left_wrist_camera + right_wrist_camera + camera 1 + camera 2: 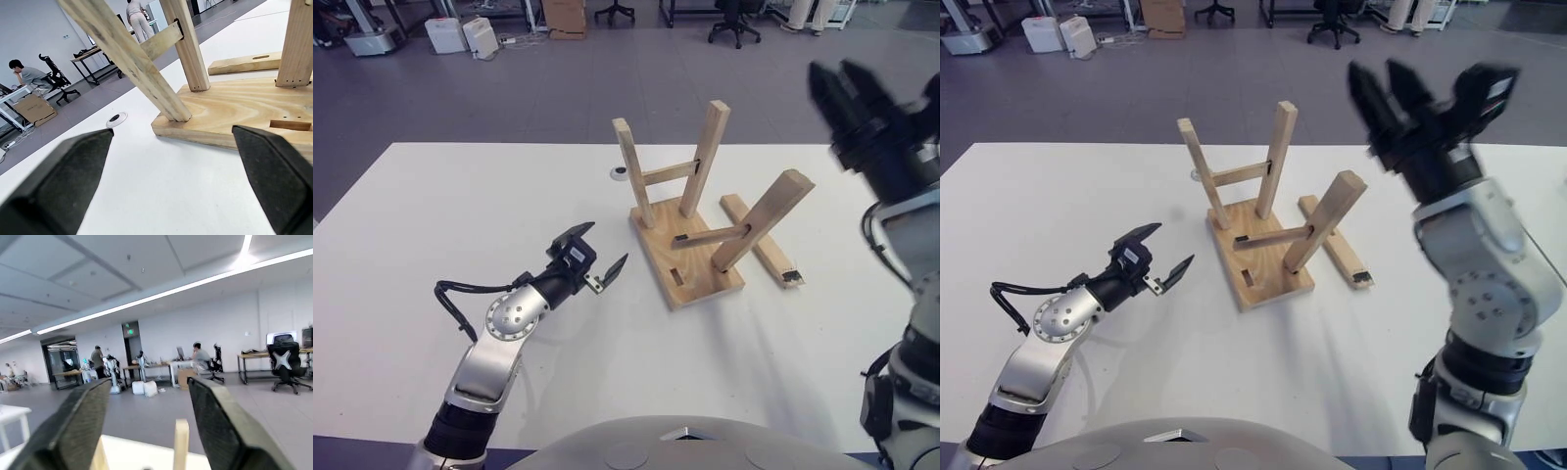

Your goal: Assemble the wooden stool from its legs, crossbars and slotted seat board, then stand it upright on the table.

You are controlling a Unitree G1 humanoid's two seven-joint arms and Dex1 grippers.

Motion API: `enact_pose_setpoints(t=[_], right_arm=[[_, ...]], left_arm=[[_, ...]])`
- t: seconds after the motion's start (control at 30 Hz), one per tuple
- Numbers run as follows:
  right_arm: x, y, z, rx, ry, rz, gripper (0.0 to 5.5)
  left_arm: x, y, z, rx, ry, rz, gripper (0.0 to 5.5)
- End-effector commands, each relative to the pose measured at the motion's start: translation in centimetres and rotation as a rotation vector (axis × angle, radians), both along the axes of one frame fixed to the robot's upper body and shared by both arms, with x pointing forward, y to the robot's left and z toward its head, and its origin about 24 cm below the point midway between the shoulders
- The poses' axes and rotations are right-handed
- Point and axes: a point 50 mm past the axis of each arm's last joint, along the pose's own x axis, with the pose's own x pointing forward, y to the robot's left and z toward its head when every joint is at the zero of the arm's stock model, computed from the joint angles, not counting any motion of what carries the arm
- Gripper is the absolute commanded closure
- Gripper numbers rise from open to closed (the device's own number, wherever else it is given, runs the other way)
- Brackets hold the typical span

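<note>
A broad white counter [460, 196] filled the lower part of the head views, with a small round grommet [620, 172] set into it near the centre. Behind it, across the top of the frame, ran a grey room floor [509, 88] carrying a black office chair [734, 20], a brown cardboard box [565, 15] and white box-shaped units [460, 34] at the upper left.

Right of centre the pale wooden slotted seat board [700, 284] lay flat on the counter. Two light wooden legs, the rear left leg [634, 171] and the rear right leg [705, 157], rose from its far end, joined by a short wooden crossbar [668, 174]. A third wooden leg [764, 220] leaned out to the right from the board's near end, with a second crossbar [710, 235] running from it out to the left, its far end free. A loose wooden leg [773, 257] lay flat on the counter just right of the board.

The left claw [605, 245] hovered low over the counter at lower centre-left, fingers spread wide, pointing at the board. The right claw [1381, 83] was raised high at the upper right, well apart from the wood, its fingers parted and holding nothing.
</note>
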Motion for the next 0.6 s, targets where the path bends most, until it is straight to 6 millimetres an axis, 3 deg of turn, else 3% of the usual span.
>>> enact_pose_setpoints(t=[0.03, 0.1, 0.17, 0.27, 0.37, 0.6], right_arm=[[2.4, -4.7, -2.9, -0.129, 0.23, -0.187, 1.72], [2.5, -5.8, -10.4, -0.302, 0.527, -0.165, 1.72], [1.1, -4.8, -16.2, -0.363, 0.706, -0.035, 1.72], [0.2, -4.1, -21.6, -0.459, 0.871, 0.014, 1.72], [-0.1, -3.9, -23.9, -0.525, 0.928, 0.012, 1.72], [1.0, -3.9, -23.9, -0.528, 0.906, -0.037, 2.92]], left_arm=[[0.4, 0.0, 0.1, 0.018, -0.006, -0.003, 1.03], [0.7, 0.0, 0.2, 0.01, -0.012, 0.003, 1.03], [1.0, -0.1, 0.6, -0.028, -0.015, 0.017, 1.03], [1.4, -0.3, 0.9, -0.047, -0.018, 0.016, 1.03], [1.6, -0.6, 0.9, -0.037, -0.017, -0.004, 1.03], [1.7, -1.0, 1.0, -0.045, -0.019, -0.017, 1.03]])
